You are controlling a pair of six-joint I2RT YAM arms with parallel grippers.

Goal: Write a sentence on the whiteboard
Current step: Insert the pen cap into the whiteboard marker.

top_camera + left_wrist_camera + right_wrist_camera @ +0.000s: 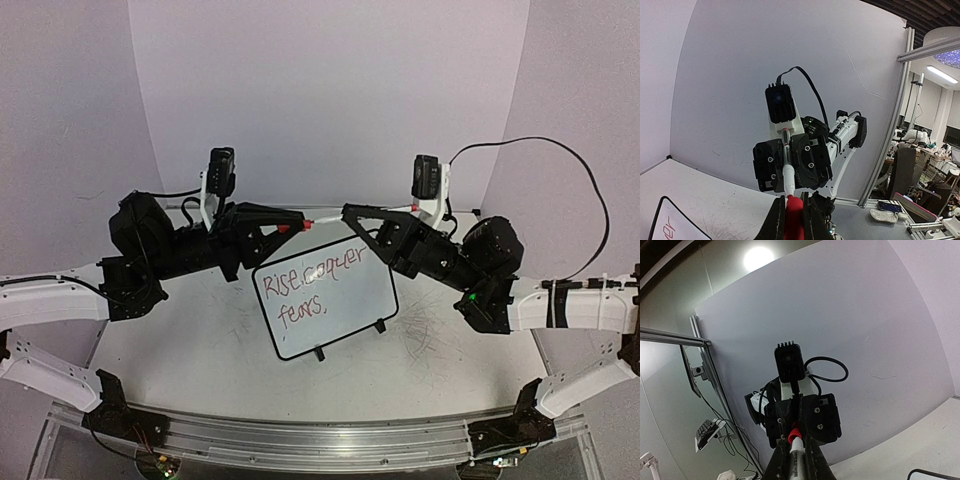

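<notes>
Top view: the whiteboard (pixel 352 312) stands mid-frame on the table (pixel 180 350), with the red sentence (pixel 310 285) starting "Rise". Just above it, the left gripper (pixel 292 226) and right gripper (pixel 348 211) meet. Left wrist view: jaws narrow, pinching the red cap (pixel 794 220). Right wrist view: jaws clamped on the marker (pixel 797 467).

The whiteboard (pixel 352 305), small and white with a thin black rounded-corner frame and two little black feet, stands at the centre of the frame, turned slightly counterclockwise. The sentence (pixel 305 285), in thin red handwriting, fills its upper left in two lines, starting "Rise" with "fears." beneath.
</notes>
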